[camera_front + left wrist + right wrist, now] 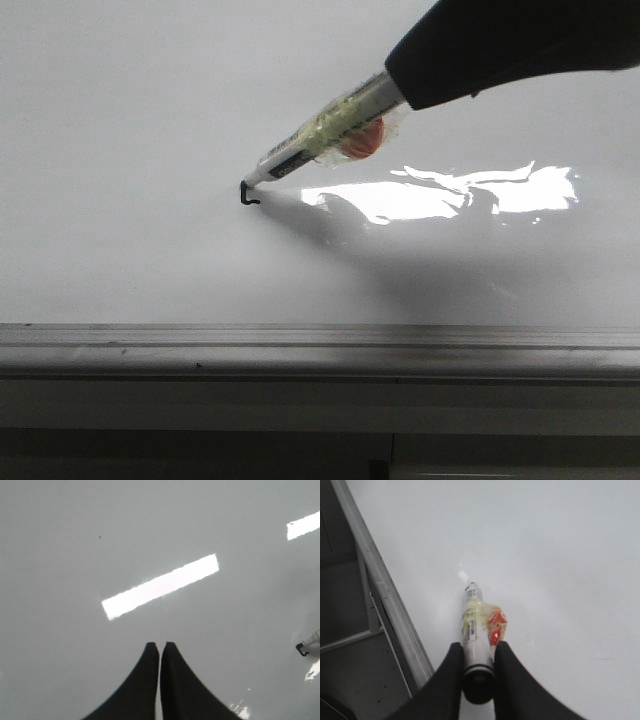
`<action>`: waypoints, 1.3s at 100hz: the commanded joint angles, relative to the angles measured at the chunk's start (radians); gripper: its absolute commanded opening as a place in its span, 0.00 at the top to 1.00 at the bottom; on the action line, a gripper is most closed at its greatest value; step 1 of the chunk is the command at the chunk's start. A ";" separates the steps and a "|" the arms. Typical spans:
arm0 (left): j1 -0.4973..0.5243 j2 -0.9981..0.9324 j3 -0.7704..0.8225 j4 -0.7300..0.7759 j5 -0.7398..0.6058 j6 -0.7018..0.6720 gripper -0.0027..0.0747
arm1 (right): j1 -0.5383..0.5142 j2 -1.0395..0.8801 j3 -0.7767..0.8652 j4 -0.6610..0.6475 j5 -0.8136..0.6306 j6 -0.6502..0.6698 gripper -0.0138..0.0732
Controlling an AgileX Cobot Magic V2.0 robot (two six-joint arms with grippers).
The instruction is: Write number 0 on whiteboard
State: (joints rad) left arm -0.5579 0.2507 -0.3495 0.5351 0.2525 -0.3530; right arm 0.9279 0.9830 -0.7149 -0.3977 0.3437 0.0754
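The whiteboard (120,150) fills the front view, with its silver rim (300,345) along the near edge. My right gripper (477,647) is shut on a marker (320,135) wrapped in clear tape with a red patch. The marker slants down to the left and its tip touches the board. At the tip there is only a short black hooked stroke (248,197); no full loop of the number 0 shows. The stroke also shows in the left wrist view (302,650). My left gripper (160,647) is shut and empty above bare board.
A bright white glare patch (450,192) lies on the board right of the marker tip. The board's silver rim (385,587) runs beside the marker in the right wrist view, with a dark floor and frame beyond it.
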 commanded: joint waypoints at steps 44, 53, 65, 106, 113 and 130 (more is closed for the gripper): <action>0.002 0.007 -0.028 -0.002 -0.092 -0.010 0.99 | -0.117 -0.098 -0.032 -0.028 0.020 -0.004 0.92; 0.002 0.007 -0.028 -0.002 -0.092 -0.010 0.99 | -0.117 -0.098 -0.030 0.010 0.052 -0.004 0.92; 0.002 0.007 -0.028 -0.002 -0.092 -0.010 0.99 | -0.112 -0.096 -0.026 0.046 0.067 -0.004 0.92; 0.002 0.007 -0.028 0.002 -0.092 -0.010 0.99 | -0.112 -0.089 0.038 0.135 0.011 -0.004 0.92; 0.002 0.007 -0.028 0.002 -0.092 -0.010 0.99 | -0.102 -0.072 0.038 0.140 0.010 -0.004 0.92; 0.002 0.007 -0.028 0.002 -0.092 -0.010 0.99 | -0.040 -0.022 0.038 0.140 -0.015 -0.006 0.92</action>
State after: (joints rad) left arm -0.5579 0.2507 -0.3495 0.5351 0.2301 -0.3530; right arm 0.8638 0.9414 -0.6561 -0.2536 0.3895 0.0754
